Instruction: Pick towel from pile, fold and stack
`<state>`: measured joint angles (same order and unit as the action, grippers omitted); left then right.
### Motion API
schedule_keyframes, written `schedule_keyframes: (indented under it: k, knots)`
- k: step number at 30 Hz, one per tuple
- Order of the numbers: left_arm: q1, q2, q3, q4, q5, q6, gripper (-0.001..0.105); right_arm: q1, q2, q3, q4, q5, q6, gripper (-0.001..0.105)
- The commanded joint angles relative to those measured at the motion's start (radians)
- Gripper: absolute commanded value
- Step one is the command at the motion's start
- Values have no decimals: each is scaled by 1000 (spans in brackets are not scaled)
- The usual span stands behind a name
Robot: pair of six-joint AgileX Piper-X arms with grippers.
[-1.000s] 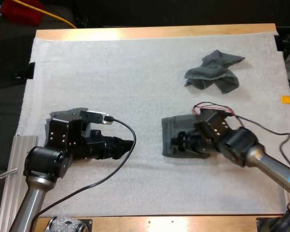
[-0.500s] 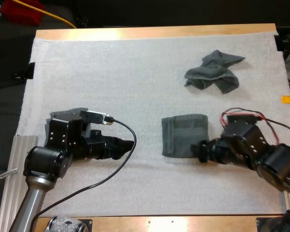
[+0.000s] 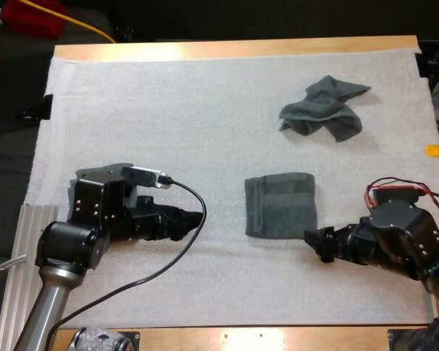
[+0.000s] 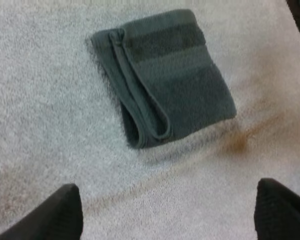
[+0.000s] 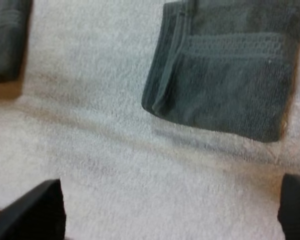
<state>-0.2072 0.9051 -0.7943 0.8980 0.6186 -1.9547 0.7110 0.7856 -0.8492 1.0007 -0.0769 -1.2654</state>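
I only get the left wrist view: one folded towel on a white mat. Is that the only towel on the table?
Observer: No. A crumpled towel lies farther back on the mat, apart from the folded towel.
Visitor: Anything near the folded one?
Observer: The right gripper, open, sits just off its near right corner, clear of it.
Visitor: And the gripper I ride on?
Observer: The left gripper points at the folded towel from its left, well clear.

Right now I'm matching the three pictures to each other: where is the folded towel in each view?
High view: folded towel mid-mat, nearer than the crumpled towel.
Left wrist view: folded towel ahead of open left pincer.
Right wrist view: folded towel ahead of open right pincer.
Shared landmark: its layered edge.
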Motion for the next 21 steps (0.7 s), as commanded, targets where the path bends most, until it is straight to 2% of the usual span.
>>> schedule_keyframes:
  k: [1, 5, 10, 15, 21]
  knots:
    - [2, -3, -3, -36, 8, -10, 69, 2, -12, -7, 7, 13, -29, 84]
    - [2, 1, -2, -77, 8, -44, 71, 2, -18, -7, 7, 10, -86, 84]
    - [-9, 38, 5, -98, 8, -45, 71, 2, -18, -7, 6, 10, -103, 84]
    - [-70, 134, 6, -146, 8, -62, 71, 2, -18, -7, 3, 10, -124, 84]
    - [-169, 281, 6, -305, 4, -163, 71, 2, -18, -7, -1, 10, -125, 84]
